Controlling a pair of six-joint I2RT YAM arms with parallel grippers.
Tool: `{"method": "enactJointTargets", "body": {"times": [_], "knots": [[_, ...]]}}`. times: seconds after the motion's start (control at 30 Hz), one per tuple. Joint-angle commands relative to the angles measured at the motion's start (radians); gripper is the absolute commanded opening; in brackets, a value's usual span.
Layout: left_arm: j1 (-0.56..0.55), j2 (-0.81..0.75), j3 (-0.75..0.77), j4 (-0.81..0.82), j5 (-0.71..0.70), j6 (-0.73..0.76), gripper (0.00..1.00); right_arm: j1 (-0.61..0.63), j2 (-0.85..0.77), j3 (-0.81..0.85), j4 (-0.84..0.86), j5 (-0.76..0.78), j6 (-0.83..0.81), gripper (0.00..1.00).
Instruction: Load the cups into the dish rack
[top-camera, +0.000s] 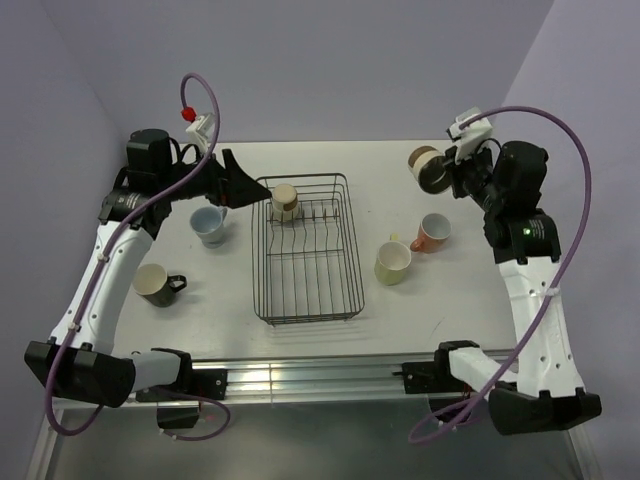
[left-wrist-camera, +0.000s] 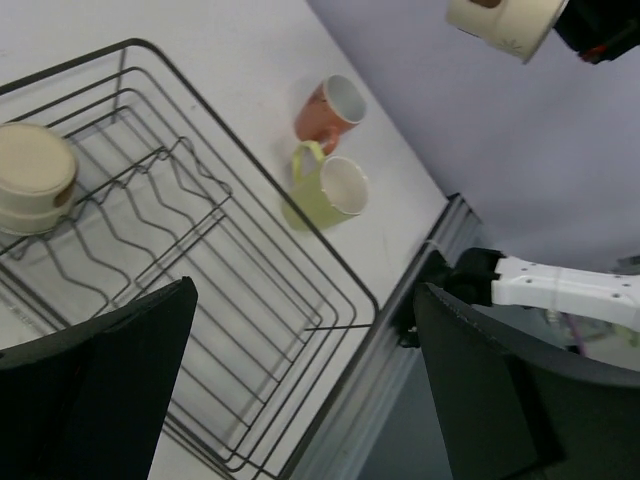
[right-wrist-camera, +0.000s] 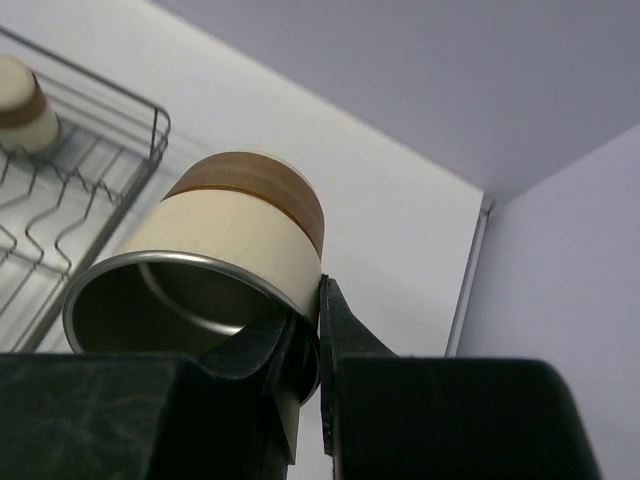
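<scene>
1/6 in: tan tumbler (top-camera: 286, 201) in rack (top-camera: 305, 270), far-left corner. R gripper (right-wrist-camera: 318, 330) pinching 2nd tumbler (right-wrist-camera: 230, 240) by rim, aloft. L gripper (top-camera: 245, 185) open, empty. On table (top-camera: 330, 160): blue mug (top-camera: 208, 225), black mug (top-camera: 155, 284), yellow mug (top-camera: 393, 263), pink mug (top-camera: 432, 232).

We find open wire floor in the near half of the dish rack (top-camera: 305, 300); dividers (top-camera: 312, 215) and a tan tumbler (top-camera: 285, 200) fill the far half, the left end effector (top-camera: 250, 187) just beside that tumbler. Right of the rack a bare strip of worktop (top-camera: 370, 175) reaches the far edge, narrowed nearer us by the yellow mug (top-camera: 393, 263) and salmon mug (top-camera: 432, 232); the right end effector (top-camera: 446, 176), clamped on a second tumbler (top-camera: 428, 168), hangs over the far-right corner. Left, the blue-grey cup (top-camera: 208, 225) and black cup (top-camera: 155, 284) stand well apart.
</scene>
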Motion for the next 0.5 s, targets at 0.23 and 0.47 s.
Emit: {"method": "enactJointTargets", "body": {"times": [0.23,0.47], "knots": [[0.013,0.035,-0.024,0.251,0.279,-0.252,0.99,0.294,-0.118,-0.242,0.760,0.422,-0.020,0.00],[0.011,0.074,-0.004,0.360,0.317,-0.347,0.99,0.505,-0.160,-0.509,1.326,0.479,-0.306,0.00]]}}
